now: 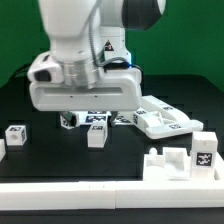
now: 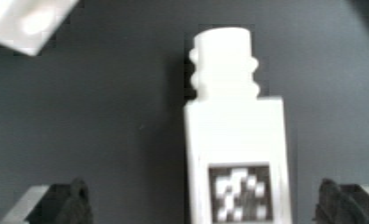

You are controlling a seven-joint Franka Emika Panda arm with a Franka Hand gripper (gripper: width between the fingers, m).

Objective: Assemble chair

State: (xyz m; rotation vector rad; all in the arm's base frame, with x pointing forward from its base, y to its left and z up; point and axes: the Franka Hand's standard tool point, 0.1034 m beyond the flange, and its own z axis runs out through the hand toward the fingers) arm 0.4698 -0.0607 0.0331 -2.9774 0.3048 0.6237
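In the wrist view my gripper [image 2: 206, 205] is open. Its two dark fingertips [image 2: 56, 203] stand either side of a white chair bar [image 2: 234, 130], clear of it. The bar has a tag near the fingers and a knobbed peg at its far end, and it lies on the black table. In the exterior view the arm's white hand [image 1: 85, 92] hangs low over a small white tagged part [image 1: 97, 134] at the table's middle. A flat chair slab [image 1: 160, 120] lies toward the exterior view's right. A chunky tagged block [image 1: 190, 160] stands at the front right.
A small tagged block [image 1: 15, 133] sits at the exterior view's left. A long plain white border rail [image 1: 90, 195] runs along the front edge. Another white piece [image 2: 30, 25] shows at a corner of the wrist view.
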